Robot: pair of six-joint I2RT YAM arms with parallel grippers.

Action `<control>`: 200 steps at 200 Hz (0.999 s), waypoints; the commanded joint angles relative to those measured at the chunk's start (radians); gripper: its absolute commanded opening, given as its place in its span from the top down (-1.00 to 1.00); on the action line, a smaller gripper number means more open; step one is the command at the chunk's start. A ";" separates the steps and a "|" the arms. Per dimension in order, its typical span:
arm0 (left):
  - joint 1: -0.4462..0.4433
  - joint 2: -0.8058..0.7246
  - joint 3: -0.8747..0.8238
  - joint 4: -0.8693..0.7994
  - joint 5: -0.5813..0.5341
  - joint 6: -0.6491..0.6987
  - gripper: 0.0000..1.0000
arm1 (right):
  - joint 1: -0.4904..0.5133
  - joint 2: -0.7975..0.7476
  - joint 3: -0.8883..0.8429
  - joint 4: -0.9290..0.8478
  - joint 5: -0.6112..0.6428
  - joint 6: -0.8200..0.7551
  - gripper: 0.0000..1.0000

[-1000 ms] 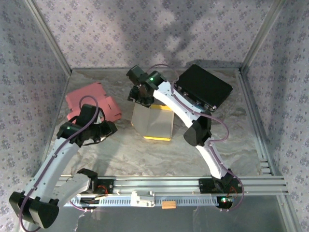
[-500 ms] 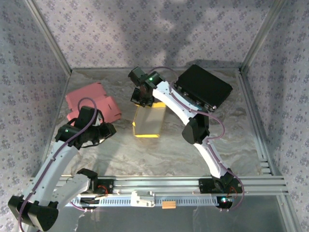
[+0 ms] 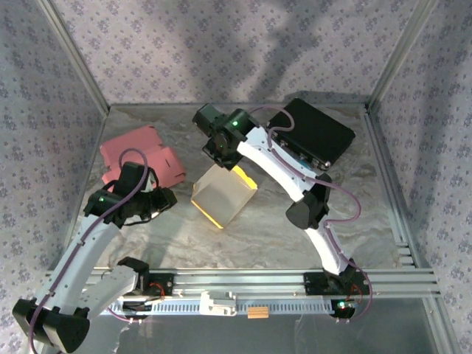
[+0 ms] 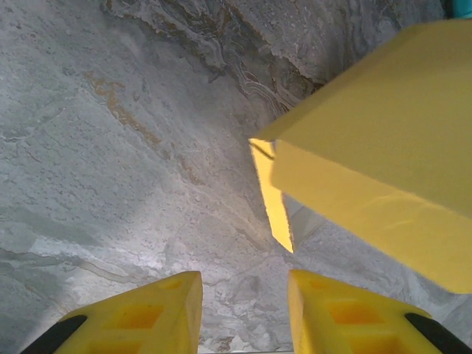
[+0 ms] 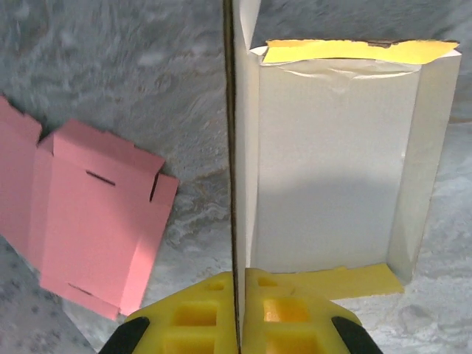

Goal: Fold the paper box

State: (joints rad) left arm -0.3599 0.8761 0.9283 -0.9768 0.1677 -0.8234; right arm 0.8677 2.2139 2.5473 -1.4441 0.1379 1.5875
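Note:
A yellow paper box, white on the inside, hangs tilted in mid-table. My right gripper is shut on its far wall; in the right wrist view the thin wall runs between the yellow fingers and the box's open white interior lies to the right. My left gripper stands open just left of the box, with bare table between its fingers; the box's yellow outside fills the upper right of the left wrist view.
A flat pink box blank lies at the left rear, partly under my left arm, and the pink blank also lies left of the held wall. A black case sits at the right rear. Patterned walls enclose the marble table.
My right gripper closed on the box wall, then lifted and swung the box leftward so it now sits rotated and tilted. The left arm has barely moved.

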 commanded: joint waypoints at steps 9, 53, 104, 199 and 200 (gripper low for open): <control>0.004 -0.035 0.033 -0.047 0.010 0.040 0.27 | -0.027 -0.033 0.062 -0.250 0.105 0.275 1.00; 0.006 -0.009 0.029 -0.042 0.052 0.076 0.25 | -0.071 -0.142 -0.208 -0.077 0.022 0.448 1.00; 0.006 0.057 0.022 0.020 0.111 0.119 0.19 | -0.126 -0.125 -0.222 -0.020 -0.037 0.496 1.00; 0.006 0.229 0.055 0.127 0.093 0.214 0.16 | -0.158 -0.129 -0.300 0.139 -0.061 0.328 0.55; 0.007 0.230 0.055 0.129 0.093 0.214 0.16 | -0.158 -0.130 -0.299 0.140 -0.058 0.325 0.54</control>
State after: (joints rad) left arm -0.3599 1.0969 0.9306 -0.8806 0.2684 -0.6449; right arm 0.7166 2.0998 2.2349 -1.3148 0.0479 1.9678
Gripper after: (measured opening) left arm 0.418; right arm 0.185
